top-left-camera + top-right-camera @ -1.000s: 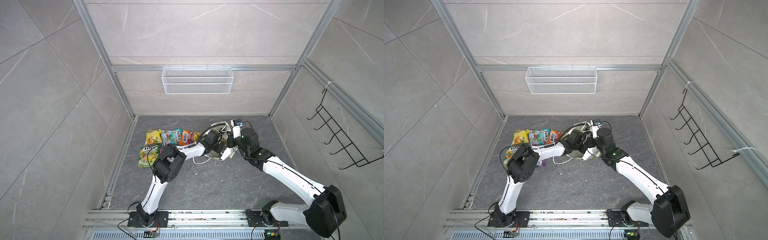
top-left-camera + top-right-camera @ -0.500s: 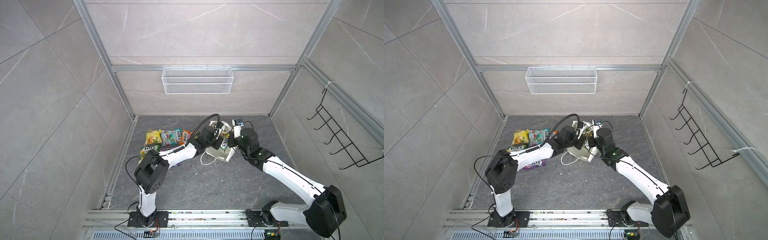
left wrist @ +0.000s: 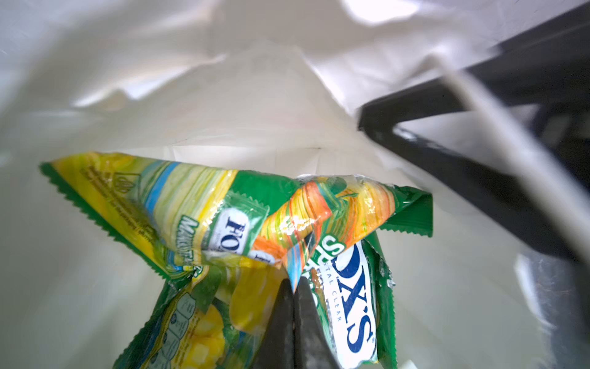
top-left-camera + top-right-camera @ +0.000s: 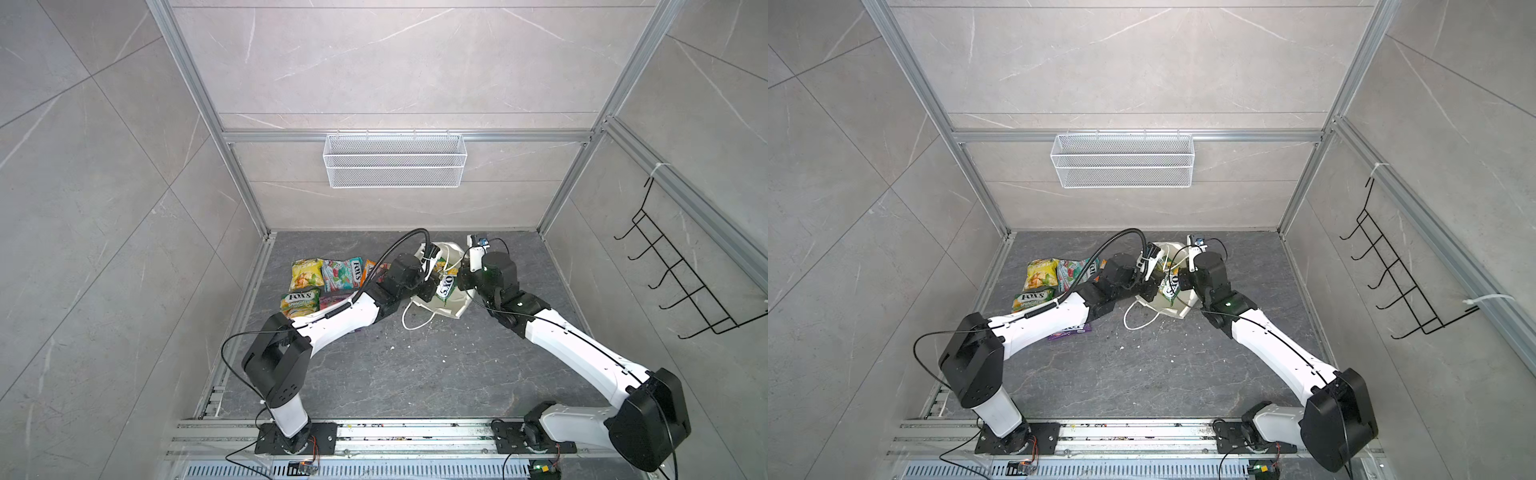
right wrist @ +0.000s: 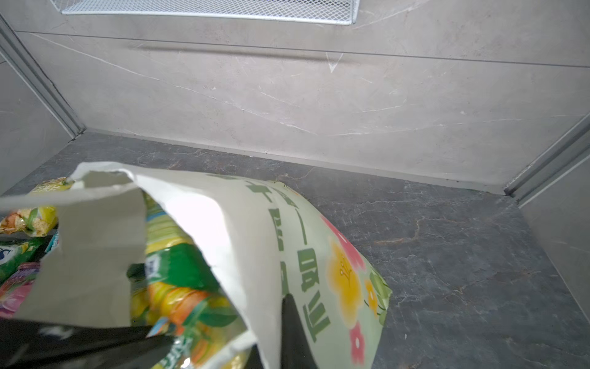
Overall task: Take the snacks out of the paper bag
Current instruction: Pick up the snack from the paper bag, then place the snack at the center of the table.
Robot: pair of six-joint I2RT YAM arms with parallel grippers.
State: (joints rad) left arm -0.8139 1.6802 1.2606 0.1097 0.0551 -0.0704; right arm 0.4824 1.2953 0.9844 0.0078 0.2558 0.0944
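Left wrist view looks into the paper bag (image 3: pixel 223 96), where the left end effector (image 3: pixel 293 289) has its fingertips pressed together on a folded corner of the green-yellow snack (image 3: pixel 204 204). The foil is so crumpled that I cannot tell whether the white "FOX'S" panel beside the fingertips belongs to the same packet, and its lower part is cut off by the frame. In the right wrist view the right end effector (image 5: pixel 285 303) is clamped on the bag's wall, one finger on the printed outer face and the other hidden behind the paper. In both top views the bag sits tilted near the back edge of the counter (image 4: pixel 415 374), about midway between its left and right edges, with a cord handle (image 4: pixel 409 322) trailing toward the front. Toward the back left corner lie the yellow snack (image 4: pixel 306 273), the teal-red snack (image 4: pixel 343 274) and the green snack (image 4: pixel 300 302). The orange snack (image 4: pixel 369 269) and the purple snack (image 4: pixel 1069 330) are mostly hidden under the left arm (image 4: pixel 345 320). Open counter stretches from the bag to the right edge and across the front half.
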